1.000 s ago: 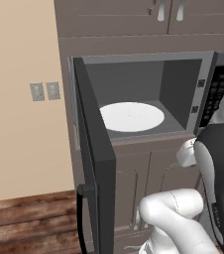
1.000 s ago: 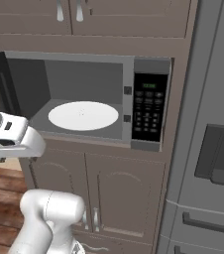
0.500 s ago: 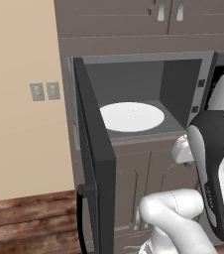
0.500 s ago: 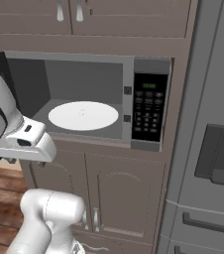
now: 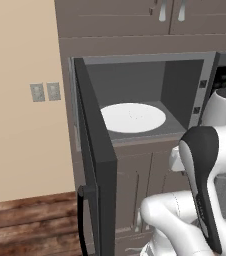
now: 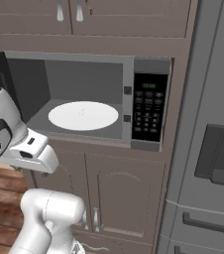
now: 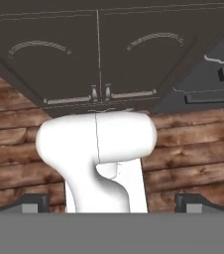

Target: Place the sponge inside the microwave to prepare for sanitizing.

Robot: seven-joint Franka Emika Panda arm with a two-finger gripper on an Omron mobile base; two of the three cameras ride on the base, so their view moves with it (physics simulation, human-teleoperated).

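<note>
1. Pincer (image 7: 113, 204): tips far apart, nothing between them, aimed down at the wood floor (image 7: 15, 144) and the low cupboard doors (image 7: 59, 54).
2. Sponge: cannot tell where it lies. Not in the pincer, and not on the turntable (image 5: 132, 117).
3. Microwave (image 5: 180, 90): set in the cupboard wall, with its door (image 5: 92, 150) swung wide open to the left. Ready for the sponge.
4. Step now, most likely: go and find the sponge. Keep the pincer wide, come over the sponge slowly, then squeeze gently on two flat sides.
5. Mind the open door. Sticks far out near the arm, so best to swing around it and go in straight from the front.
6. Put the sponge down on the middle of the turntable, not on the edge.
7. Looks and feel:
   - turntable: round, white, flat, smooth
   - inside walls: plain grey, boxy
   - door: dark, thin, hard
   - keypad (image 6: 148, 106): black, with small buttons
   - floor: brown planks, streaky
</note>
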